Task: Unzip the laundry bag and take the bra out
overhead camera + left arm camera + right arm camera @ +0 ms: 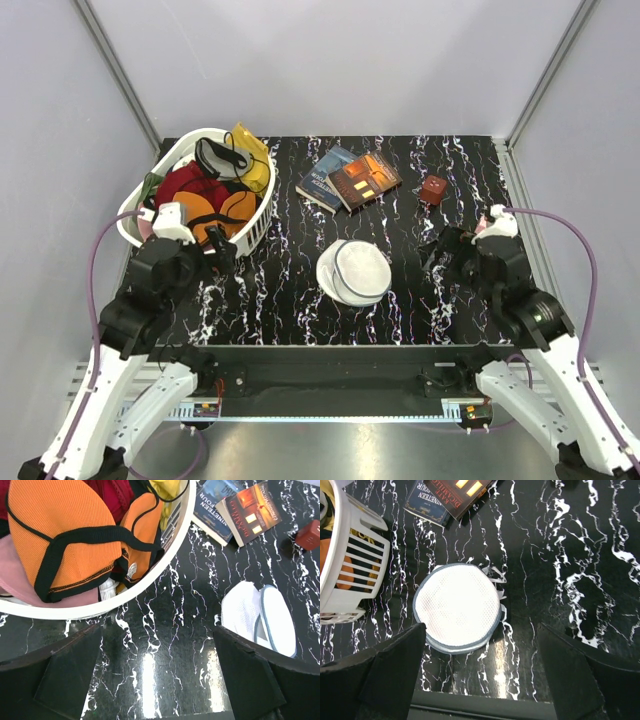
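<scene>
Top external view had the laundry bag (353, 272) lying squashed flat near the middle of the table (300, 300), between the two arms and touched by neither. One grey-rimmed mesh disc faced up, with loose white mesh spilling out on its left. Its slightly longer axis therefore ran roughly left to right across the table. I couldn't tell from any view whether the zip stood open.

The bra (222, 157), a dark looped tangle of thin straps, lay on top of the clothes at the far end of the white slotted basket (255, 225), in the table's far-left corner.

The left gripper (157, 672) hovered just beside the basket's near rim, fingers spread wide with nothing between them. An orange-cupped bra with black trim (60, 535) lay in the basket just ahead of it. The right gripper (480, 665) hung over the near right of the table, fingers just as wide and empty, with the bag's disc ahead of it.

The tabletop was black with white marble-like veins and glossy enough to catch the light. Pale grey walls enclosed it, with aluminium posts at the far corners.

Two books lay overlapping at the far middle. The blue book (215, 505) had "NINETEEN" legible on its cover, but I couldn't read the lettering on the orange-lit book (252, 510). A small red block (432, 188) sat well to their right.
</scene>
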